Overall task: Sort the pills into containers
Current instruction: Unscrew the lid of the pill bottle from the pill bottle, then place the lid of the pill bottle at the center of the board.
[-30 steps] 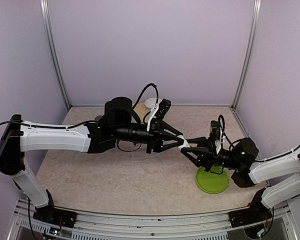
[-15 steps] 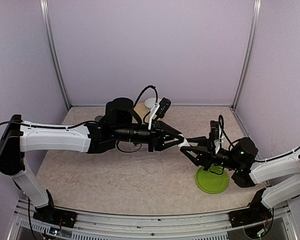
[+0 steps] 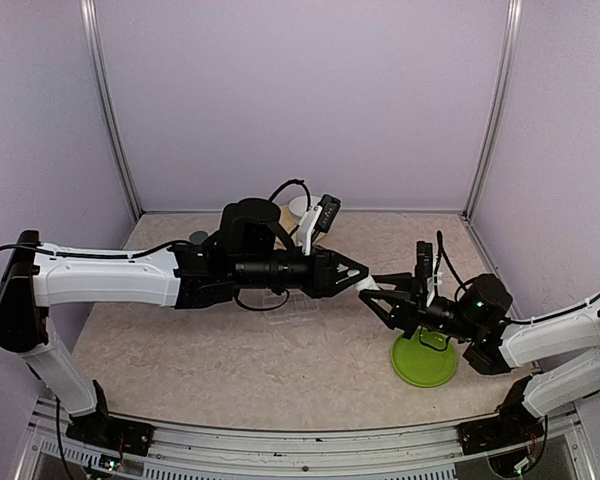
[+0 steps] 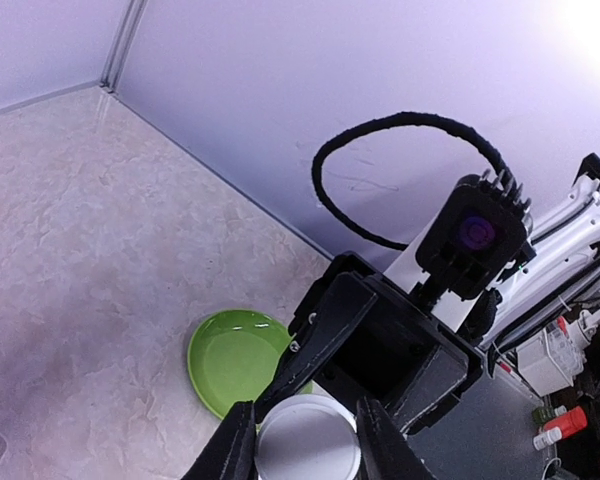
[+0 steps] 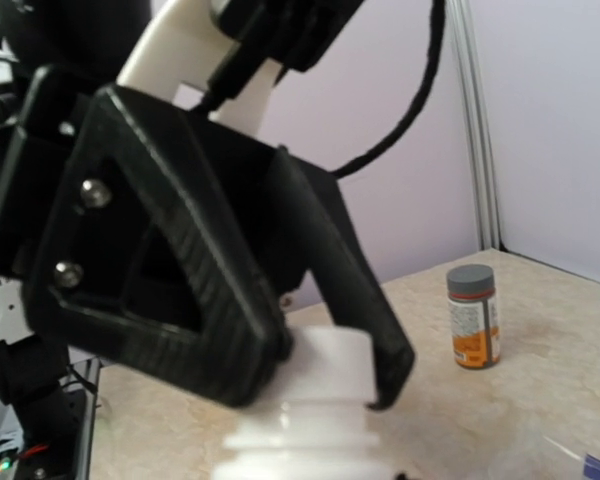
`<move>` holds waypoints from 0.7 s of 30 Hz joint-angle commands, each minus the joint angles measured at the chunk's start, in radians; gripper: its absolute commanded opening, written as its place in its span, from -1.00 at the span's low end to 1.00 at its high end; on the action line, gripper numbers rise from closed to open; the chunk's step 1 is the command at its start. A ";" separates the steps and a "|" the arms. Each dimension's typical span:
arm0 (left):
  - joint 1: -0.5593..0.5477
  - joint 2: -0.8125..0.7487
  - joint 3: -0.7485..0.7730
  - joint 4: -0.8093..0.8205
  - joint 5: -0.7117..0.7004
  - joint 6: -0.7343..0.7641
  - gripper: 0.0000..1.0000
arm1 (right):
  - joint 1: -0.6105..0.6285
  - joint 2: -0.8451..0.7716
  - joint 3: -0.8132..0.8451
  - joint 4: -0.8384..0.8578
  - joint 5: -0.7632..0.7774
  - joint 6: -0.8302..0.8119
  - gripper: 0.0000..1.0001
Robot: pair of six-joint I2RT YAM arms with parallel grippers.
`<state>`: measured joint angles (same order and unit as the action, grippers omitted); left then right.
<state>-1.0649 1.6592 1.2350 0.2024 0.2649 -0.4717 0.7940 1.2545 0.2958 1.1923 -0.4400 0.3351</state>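
Your left claw [image 3: 363, 277] clamps the white cap [image 4: 308, 450] | your right claw [image 3: 377, 296] grasps the white bottle [image 5: 300, 445] | both hang over the table's [image 3: 280, 350] right half, near the green plate [image 3: 424, 362]

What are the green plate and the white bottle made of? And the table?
The green plate looks like plastic: even bright colour, glossy glint on its rim. The white bottle seems plastic too: matte, opaque, with moulded ridges at its neck. The table top shows a marbled stone pattern, though it may be only a printed sheet.
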 commanded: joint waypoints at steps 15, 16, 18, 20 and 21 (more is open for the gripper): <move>-0.021 -0.063 0.015 -0.029 -0.272 -0.138 -0.34 | 0.010 -0.028 0.003 -0.016 0.027 -0.045 -1.00; -0.021 -0.071 0.007 -0.026 -0.281 -0.135 -0.34 | 0.010 -0.030 0.002 -0.017 0.026 -0.045 -1.00; -0.020 -0.087 -0.011 -0.026 -0.315 -0.122 -0.33 | 0.010 -0.035 -0.001 -0.017 0.025 -0.044 -1.00; -0.013 -0.102 -0.031 -0.035 -0.350 -0.108 -0.33 | 0.011 -0.043 -0.005 -0.016 0.025 -0.045 -1.00; -0.007 -0.109 -0.045 -0.037 -0.364 -0.105 -0.33 | 0.011 -0.046 -0.008 -0.016 0.025 -0.046 -1.00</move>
<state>-1.0866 1.6142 1.2282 0.1707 -0.0128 -0.5968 0.7963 1.2388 0.2958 1.1610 -0.4141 0.3016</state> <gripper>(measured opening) 0.334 0.344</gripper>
